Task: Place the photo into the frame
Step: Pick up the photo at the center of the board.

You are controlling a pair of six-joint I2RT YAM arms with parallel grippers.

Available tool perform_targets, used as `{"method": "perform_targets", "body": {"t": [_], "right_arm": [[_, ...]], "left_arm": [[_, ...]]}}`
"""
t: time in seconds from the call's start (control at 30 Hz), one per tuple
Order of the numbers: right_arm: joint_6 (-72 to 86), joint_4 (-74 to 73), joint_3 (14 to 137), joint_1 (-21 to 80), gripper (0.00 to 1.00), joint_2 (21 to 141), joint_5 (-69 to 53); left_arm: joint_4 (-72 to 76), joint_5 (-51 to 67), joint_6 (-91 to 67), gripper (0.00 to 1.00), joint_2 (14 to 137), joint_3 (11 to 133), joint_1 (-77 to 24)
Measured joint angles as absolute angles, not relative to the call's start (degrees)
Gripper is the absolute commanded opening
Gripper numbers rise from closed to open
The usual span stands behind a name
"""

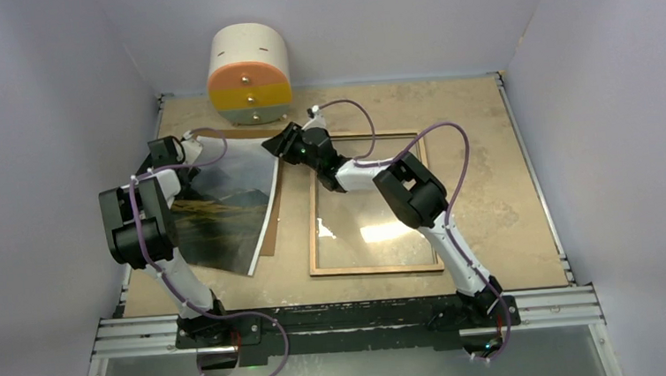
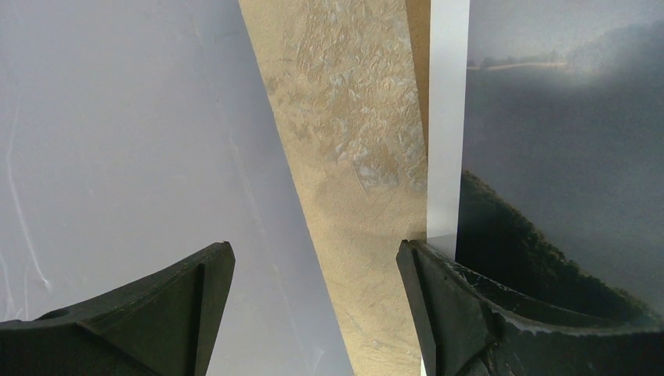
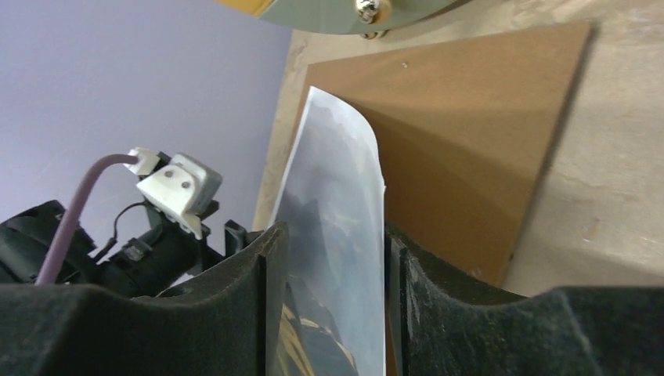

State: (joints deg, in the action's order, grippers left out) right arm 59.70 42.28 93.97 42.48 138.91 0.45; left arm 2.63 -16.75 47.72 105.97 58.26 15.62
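Observation:
The photo (image 1: 224,204), a dark landscape with a white border, lies curled at the left, its far edge raised off the brown backing board (image 1: 273,223). The frame (image 1: 312,216) lies wood side up at the centre, its glass reflecting light. My left gripper (image 1: 185,148) is open at the photo's far left corner. In the left wrist view (image 2: 313,258) its right finger overlaps the photo's white border (image 2: 446,117). My right gripper (image 1: 275,148) is at the photo's far right corner. In the right wrist view (image 3: 333,235) its jaws stand apart with the curled photo (image 3: 337,204) between them.
A round drawer unit (image 1: 248,74) in cream, orange, yellow and green stands at the back, just beyond the backing board (image 3: 462,133). The left wall (image 2: 117,117) is close beside the left gripper. Metal rails edge the table (image 1: 486,142).

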Motion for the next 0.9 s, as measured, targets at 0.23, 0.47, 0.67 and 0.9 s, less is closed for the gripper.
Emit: {"method": "perform_targets", "body": {"t": [0.23, 0.47, 0.67, 0.9], "right_arm": [[60.5, 41.7, 96.9, 42.5, 0.20, 140.6, -1.0], [60.3, 38.2, 98.0, 42.3, 0.00, 141.8, -3.2], [57.6, 36.0, 97.5, 41.5, 0.00, 139.8, -5.8], [49.1, 28.7, 92.6, 40.0, 0.00, 120.1, -9.7]], "left_arm": [[-1.4, -14.5, 47.1, 0.84, 106.0, 60.3, 16.4], [-4.7, -13.3, 46.7, 0.92, 105.9, 61.7, 16.9], [-14.5, -10.1, 44.2, 0.99, 105.3, 66.0, 19.0], [-24.9, -5.6, 41.9, 1.00, 100.5, 72.4, 21.2]]}}
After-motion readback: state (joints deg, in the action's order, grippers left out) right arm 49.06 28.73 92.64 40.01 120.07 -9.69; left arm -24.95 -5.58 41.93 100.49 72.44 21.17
